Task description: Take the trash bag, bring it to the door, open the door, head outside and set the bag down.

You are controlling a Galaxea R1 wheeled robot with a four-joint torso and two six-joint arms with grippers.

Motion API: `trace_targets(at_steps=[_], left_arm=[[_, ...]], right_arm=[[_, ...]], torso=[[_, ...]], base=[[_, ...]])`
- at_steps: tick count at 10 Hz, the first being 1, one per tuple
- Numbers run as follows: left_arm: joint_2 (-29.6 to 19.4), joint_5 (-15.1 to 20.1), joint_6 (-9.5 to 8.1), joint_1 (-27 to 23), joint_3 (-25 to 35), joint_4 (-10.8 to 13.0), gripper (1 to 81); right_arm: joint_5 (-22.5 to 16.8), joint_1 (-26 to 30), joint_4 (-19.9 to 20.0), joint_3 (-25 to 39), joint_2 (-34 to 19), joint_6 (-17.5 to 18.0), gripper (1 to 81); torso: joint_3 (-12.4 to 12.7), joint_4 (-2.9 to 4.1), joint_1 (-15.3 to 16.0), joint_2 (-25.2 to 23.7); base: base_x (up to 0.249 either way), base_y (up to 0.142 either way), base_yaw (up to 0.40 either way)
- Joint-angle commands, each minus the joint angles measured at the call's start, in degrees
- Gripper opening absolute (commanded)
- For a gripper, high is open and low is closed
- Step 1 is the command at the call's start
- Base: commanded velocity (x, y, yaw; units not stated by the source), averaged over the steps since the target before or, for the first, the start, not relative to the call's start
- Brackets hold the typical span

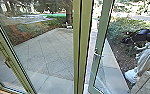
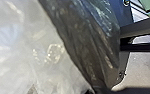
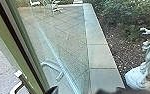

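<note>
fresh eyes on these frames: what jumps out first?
The trash bag, large, shiny and crumpled, pale beside dark plastic, in the left wrist view. Then the green-framed glass door right of centre in the head view, and a pale statue at its right edge.

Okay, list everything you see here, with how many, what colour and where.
Trash bag: one, cloudy see-through plastic, filling much of the left wrist view
Dark plastic: count unclear, brownish-black, beside the cloudy plastic
Glass door: one, green frame, right of the head view's middle
Door handle: count unclear through the glass, silver, on the door
Frame posts: several, green, middle and left of the head view
Paved yard: one, grey, outside
Shrubs: several, green, bordering the paving
Tree trunk: one, brown, beyond the yard
Furniture: count unclear, white, far across the yard
Statue: one, pale, head view's right edge
Robot bar: one, black, left wrist view
</note>
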Motion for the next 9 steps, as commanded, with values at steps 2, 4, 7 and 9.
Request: trace_targets(at_steps=[2,4,7,9], left_arm=[[-0.1,3.8,-0.15,-0.7,0.5,-0.4,1.0],[-0.1,3.8,-0.15,-0.6,0.5,-0.8,1.0],[-0.1,3.9,-0.15,-0.6,0.5,-0.8,1.0],[0.1,3.9,-0.24,-0.5,0.6,-0.9,1.0]], right_arm=[[0.7,9.0,-7.4,-4.5,-0.3,-2.7,81.1],[1.5,8.4,-9.1,-6.5,1.0,-2.9,81.1],[1.5,7.6,-12.3,-7.3,1.1,-3.0,81.1],[1.5,7.4,-13.7,-8.0,0.6,-4.2,81.1]], torso=[[0.0,0.0,0.0,0.0],[0.0,0.0,0.0,0.0],[0.0,0.0,0.0,0.0],[0.0,0.0,0.1,0.0]], base=[[0.0,0.0,0.0],[0.0,0.0,0.0],[0.0,0.0,0.0],[0.0,0.0,0.0]])
